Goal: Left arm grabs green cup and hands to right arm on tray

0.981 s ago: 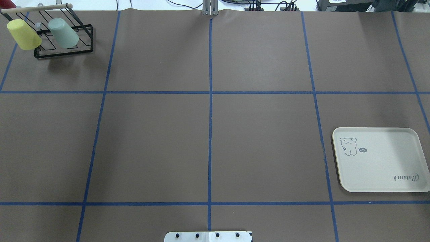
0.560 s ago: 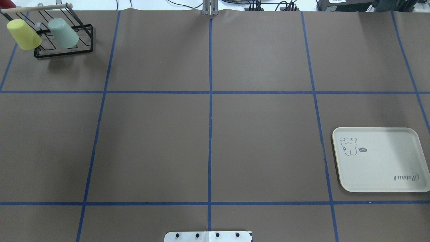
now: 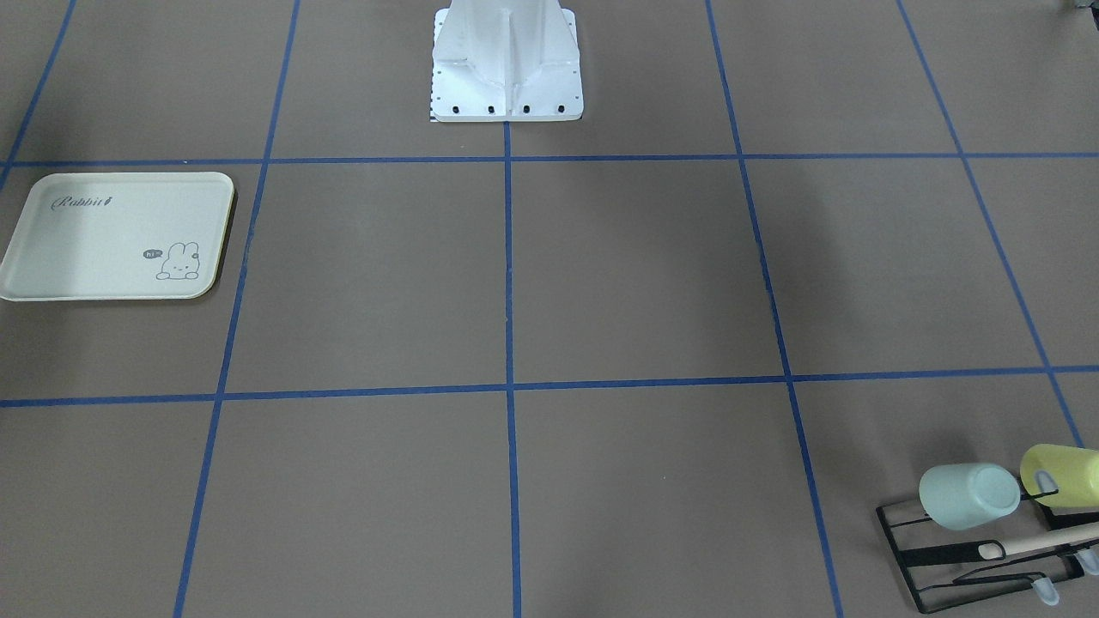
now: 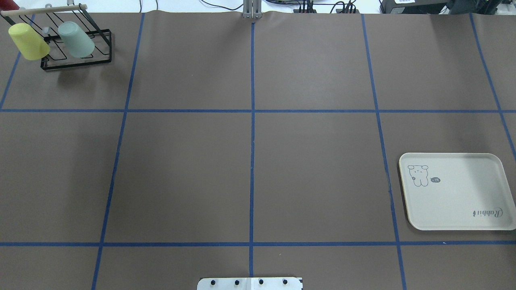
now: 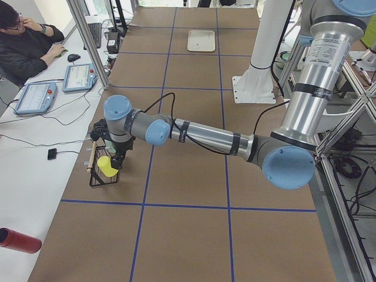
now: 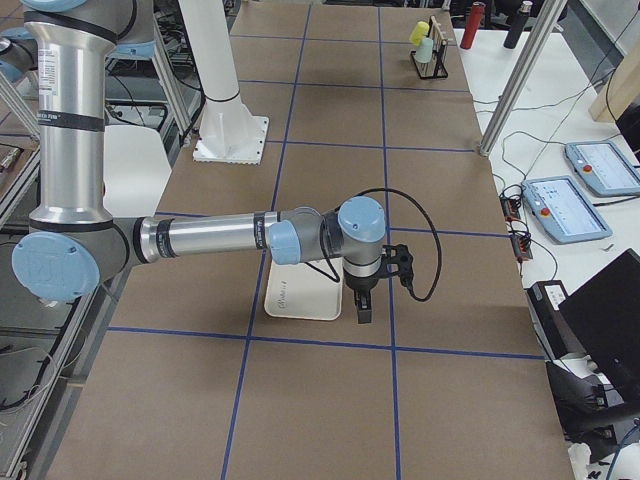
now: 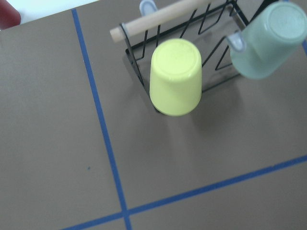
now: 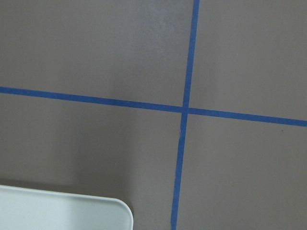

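The green cup hangs mouth-down on a black wire rack at the table's far left corner; it also shows in the front view and the left wrist view. The left gripper shows only in the left side view, hanging just above the rack; I cannot tell if it is open or shut. The cream tray lies empty at the right. The right gripper shows only in the right side view, pointing down beside the tray; I cannot tell if it is open or shut.
A yellow cup hangs on the same rack beside the green one, directly under the left wrist camera. The white robot base stands at the near middle edge. An operator sits at the side bench.
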Controlling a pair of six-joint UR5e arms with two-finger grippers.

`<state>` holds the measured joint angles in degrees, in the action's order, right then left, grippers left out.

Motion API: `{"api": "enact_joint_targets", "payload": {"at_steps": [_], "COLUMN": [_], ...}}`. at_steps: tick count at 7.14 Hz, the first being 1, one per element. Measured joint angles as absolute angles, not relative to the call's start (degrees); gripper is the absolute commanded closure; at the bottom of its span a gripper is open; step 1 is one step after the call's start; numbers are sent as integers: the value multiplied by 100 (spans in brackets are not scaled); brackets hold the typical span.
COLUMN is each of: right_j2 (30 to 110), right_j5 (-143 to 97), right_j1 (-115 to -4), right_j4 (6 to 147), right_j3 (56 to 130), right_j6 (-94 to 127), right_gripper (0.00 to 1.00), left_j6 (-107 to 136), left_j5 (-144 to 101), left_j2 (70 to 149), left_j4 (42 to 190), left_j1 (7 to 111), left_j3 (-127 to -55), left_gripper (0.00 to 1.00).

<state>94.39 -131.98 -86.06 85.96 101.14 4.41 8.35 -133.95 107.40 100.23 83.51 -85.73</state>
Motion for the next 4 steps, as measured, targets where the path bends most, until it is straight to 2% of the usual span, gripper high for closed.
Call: {"api": "enact_joint_targets", "payload": {"at_steps": [2, 4], "right_j2": [9440, 9440], "right_j5": [-13194, -13192], "right_j1": [-8581, -8566], "right_j4": [8588, 8580], "right_j3": [10095, 10072], "right_j6": [442, 440], "right_gripper": [0, 0], "left_j6": [1638, 1862], "left_j5": [-13387, -13386], "left_j2": [11267, 12069], "left_j4": [10171, 10198], "left_j1": [7977, 7747], "left_j3": [-8269, -7301], "left_gripper": [0, 0]}}
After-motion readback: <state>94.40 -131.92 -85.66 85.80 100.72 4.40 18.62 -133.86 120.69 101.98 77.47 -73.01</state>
